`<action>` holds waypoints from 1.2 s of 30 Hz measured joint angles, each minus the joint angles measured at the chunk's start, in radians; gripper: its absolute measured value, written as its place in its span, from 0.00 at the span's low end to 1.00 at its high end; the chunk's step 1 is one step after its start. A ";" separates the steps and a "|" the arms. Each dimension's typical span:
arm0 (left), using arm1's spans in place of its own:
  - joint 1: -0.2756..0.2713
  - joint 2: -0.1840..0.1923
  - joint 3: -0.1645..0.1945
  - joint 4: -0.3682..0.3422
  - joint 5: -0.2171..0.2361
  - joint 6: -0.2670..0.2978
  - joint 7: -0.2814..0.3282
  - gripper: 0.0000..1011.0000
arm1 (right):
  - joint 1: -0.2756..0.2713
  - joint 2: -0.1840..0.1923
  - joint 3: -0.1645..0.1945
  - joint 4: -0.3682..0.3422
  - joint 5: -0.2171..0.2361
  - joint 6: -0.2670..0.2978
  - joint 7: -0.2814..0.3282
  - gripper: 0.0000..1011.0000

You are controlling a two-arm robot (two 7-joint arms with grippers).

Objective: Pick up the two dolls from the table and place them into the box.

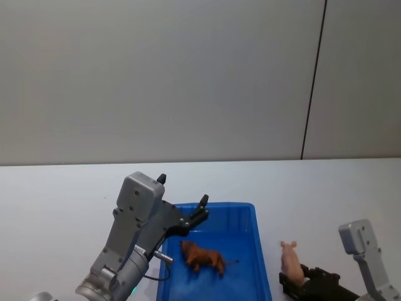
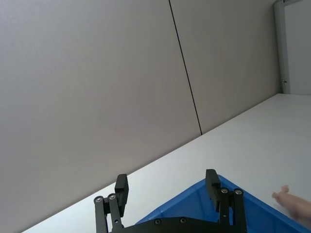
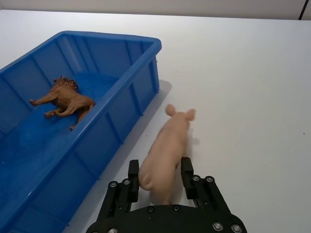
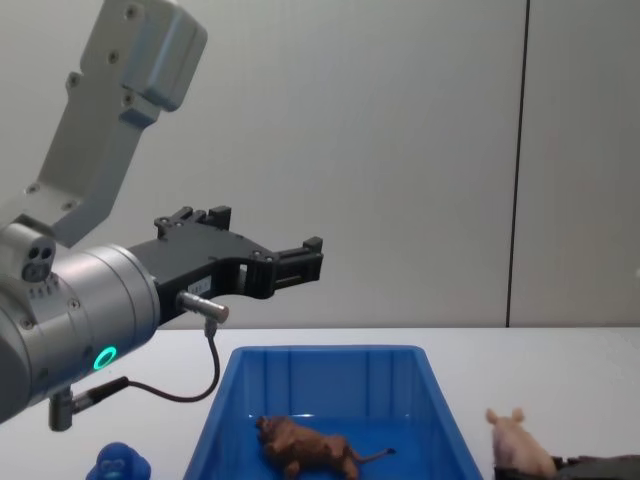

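The brown lion lies inside the blue box. The pale pink pig stands on the white table just right of the box. My right gripper is shut on the pig's rear, with its fingers pressed to the pig's sides. My left gripper hangs open and empty above the box's left rear part.
A small blue rounded toy sits on the table left of the box. A grey wall rises behind the table's far edge. White tabletop stretches to the right of the pig and behind the box.
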 joint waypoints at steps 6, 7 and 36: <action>0.000 0.000 0.000 0.000 0.000 0.000 0.000 0.99 | 0.003 -0.003 0.000 0.002 0.000 -0.009 -0.010 0.38; 0.000 0.000 0.000 0.000 0.000 0.000 0.000 0.99 | 0.003 -0.003 0.000 0.002 -0.002 -0.015 -0.013 0.37; 0.000 0.000 0.000 0.000 0.000 0.000 0.000 0.99 | 0.056 -0.002 0.013 -0.105 -0.065 -0.134 0.052 0.37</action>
